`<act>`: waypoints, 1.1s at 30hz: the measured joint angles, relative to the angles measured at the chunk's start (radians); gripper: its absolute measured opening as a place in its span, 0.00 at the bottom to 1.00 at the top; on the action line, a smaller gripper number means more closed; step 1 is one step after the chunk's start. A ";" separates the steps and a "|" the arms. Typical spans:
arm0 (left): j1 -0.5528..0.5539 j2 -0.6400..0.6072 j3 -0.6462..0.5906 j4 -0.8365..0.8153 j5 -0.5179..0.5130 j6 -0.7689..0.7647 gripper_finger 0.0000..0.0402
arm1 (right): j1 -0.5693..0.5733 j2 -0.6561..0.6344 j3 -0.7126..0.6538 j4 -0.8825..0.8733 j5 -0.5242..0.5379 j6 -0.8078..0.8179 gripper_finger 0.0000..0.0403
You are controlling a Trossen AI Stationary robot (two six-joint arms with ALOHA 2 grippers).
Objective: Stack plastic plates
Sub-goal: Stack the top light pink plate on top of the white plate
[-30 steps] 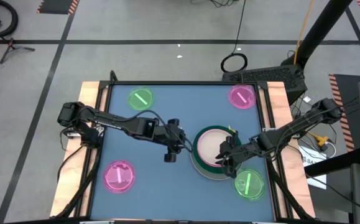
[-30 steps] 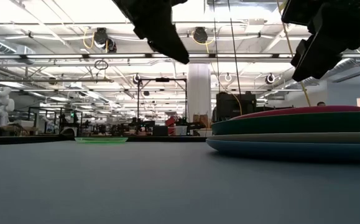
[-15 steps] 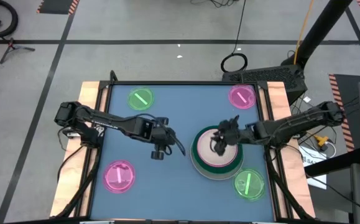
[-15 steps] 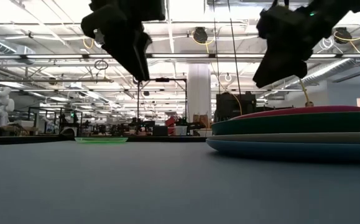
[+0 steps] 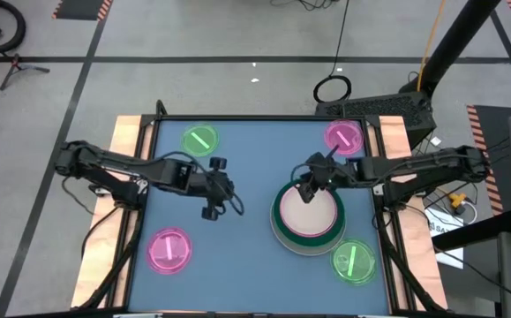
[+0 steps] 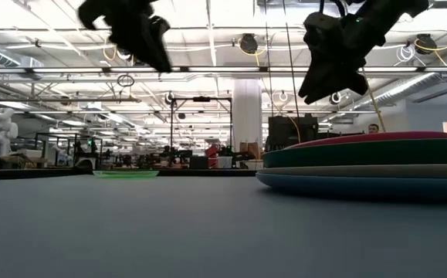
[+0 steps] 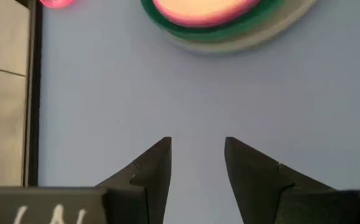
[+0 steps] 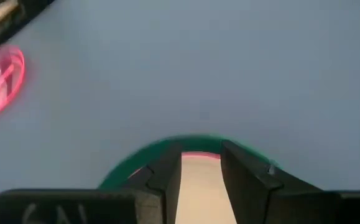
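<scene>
A stack of plastic plates (image 5: 306,221) sits right of the table's centre, with a pink plate on top, then green, grey-white and blue below (image 6: 362,164). Four small translucent plates lie flat and apart: green far left (image 5: 199,140), pink far right (image 5: 343,137), pink near left (image 5: 169,249), green near right (image 5: 354,261). My right gripper (image 5: 306,188) hovers open above the stack's far-left rim (image 8: 167,147). My left gripper (image 5: 211,212) hangs open over bare table left of the stack (image 7: 217,18). Both hold nothing.
The blue table top (image 5: 246,159) has wooden side strips (image 5: 127,141) and a dark frame. Bare surface lies between the stack and the left-hand small plates. In the low view both arms hang well above the table (image 6: 208,224).
My right gripper moved from the stack's near-right side across it toward the far edge, turning, and is now over the far-left rim. My left gripper drew back toward the table's left, away from the stack. No plate has moved.
</scene>
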 joint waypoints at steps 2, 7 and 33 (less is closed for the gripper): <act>0.007 -0.044 -0.058 0.071 -0.011 0.039 0.39 | -0.034 0.016 0.027 0.006 0.000 -0.019 0.26; 0.065 -0.142 -0.160 0.171 -0.017 0.103 0.39 | -0.145 0.109 0.140 -0.115 -0.001 -0.080 0.26; 0.176 -0.237 -0.249 0.150 -0.022 0.004 0.39 | -0.792 0.622 0.422 -0.558 -0.070 -0.533 0.26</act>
